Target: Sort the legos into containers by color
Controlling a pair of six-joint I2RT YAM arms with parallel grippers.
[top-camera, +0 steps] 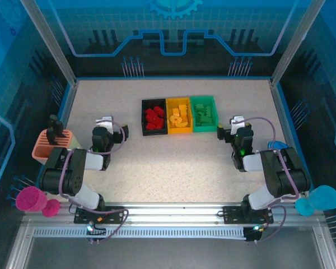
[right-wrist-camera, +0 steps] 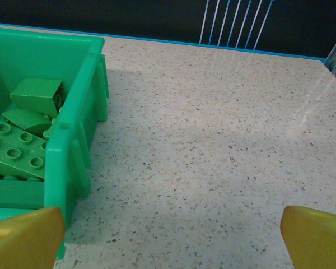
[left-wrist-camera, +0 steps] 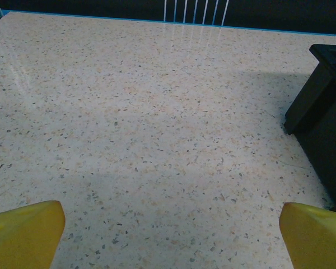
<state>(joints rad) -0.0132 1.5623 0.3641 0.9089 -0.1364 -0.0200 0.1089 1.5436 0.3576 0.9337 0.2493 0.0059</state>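
Observation:
Three bins stand in a row at the table's middle back: a black bin (top-camera: 143, 117) with red legos (top-camera: 154, 119), a yellow bin (top-camera: 179, 130) with yellow legos (top-camera: 179, 116), and a green bin (top-camera: 213, 112) with green legos (top-camera: 202, 114). My left gripper (top-camera: 125, 130) rests low, left of the black bin (left-wrist-camera: 325, 129), open with bare table between its yellow fingertips (left-wrist-camera: 25, 232). My right gripper (top-camera: 219, 132) sits right of the green bin (right-wrist-camera: 73, 140), open and empty. Green legos (right-wrist-camera: 17, 145) lie inside that bin.
An orange-topped cream slotted holder (top-camera: 47, 147) stands at the left edge. A pink cup (top-camera: 32, 199) lies at the near left and a blue cup (top-camera: 319, 199) at the near right. Speckled table (top-camera: 173, 168) stretches between the arms.

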